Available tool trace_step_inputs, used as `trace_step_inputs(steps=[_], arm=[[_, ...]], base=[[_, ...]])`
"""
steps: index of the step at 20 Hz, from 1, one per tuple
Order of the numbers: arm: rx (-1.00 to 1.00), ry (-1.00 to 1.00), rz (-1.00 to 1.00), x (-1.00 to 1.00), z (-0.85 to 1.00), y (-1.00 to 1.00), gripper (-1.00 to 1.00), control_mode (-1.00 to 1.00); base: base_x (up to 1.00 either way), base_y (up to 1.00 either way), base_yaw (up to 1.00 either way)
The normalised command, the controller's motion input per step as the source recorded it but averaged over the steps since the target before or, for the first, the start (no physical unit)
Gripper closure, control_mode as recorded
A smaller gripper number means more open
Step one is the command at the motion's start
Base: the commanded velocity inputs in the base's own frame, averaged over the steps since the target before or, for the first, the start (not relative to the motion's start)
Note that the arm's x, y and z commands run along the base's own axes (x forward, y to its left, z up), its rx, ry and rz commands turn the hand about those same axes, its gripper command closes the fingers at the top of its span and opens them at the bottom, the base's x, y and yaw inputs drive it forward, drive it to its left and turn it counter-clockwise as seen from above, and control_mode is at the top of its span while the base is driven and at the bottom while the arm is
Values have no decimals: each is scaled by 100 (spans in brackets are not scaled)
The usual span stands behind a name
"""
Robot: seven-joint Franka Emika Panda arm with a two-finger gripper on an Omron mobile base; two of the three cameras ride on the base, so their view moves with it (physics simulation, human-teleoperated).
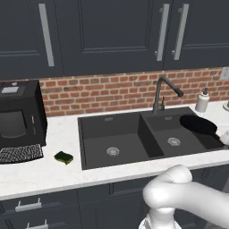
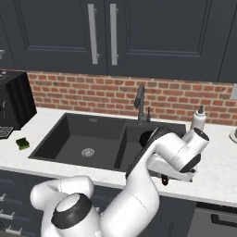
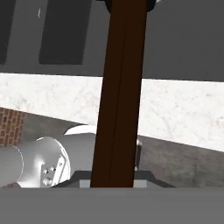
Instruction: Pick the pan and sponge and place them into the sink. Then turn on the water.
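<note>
the pan (image 1: 198, 124) hung over the right basin of the sink (image 1: 96, 134), its brown handle (image 3: 117, 96) running lengthwise straight out from the fingers, apparently held though their closure couldn't be told, the sponge (image 1: 64, 157) lay on the table left of the sink.

sink (image 1: 134, 129): matt black, smooth; round silver metal drains (image 1: 113, 151)
pan (image 1: 198, 125): matt black body; handle (image 3: 119, 92) looks like dark brown wood, smooth
sponge (image 1: 64, 157): dull dark green top, yellow underside, near the worktop's front edge
faucet (image 1: 162, 93): dark grey metal, slight sheen
worktop (image 1: 53, 170): white speckled stone, smooth
wall (image 1: 112, 91): rough red brick
cabinets (image 1: 107, 31): matt dark fronts, brushed metal handles
</note>
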Motion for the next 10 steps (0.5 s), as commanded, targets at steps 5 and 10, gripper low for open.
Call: trace_step_inputs(steps=[5, 10], arm=[[0, 23, 18, 24, 22, 0, 100, -100], [0, 6, 23, 36, -1, 0, 100, -100]], base=[[0, 0, 0], [0, 0, 0]])
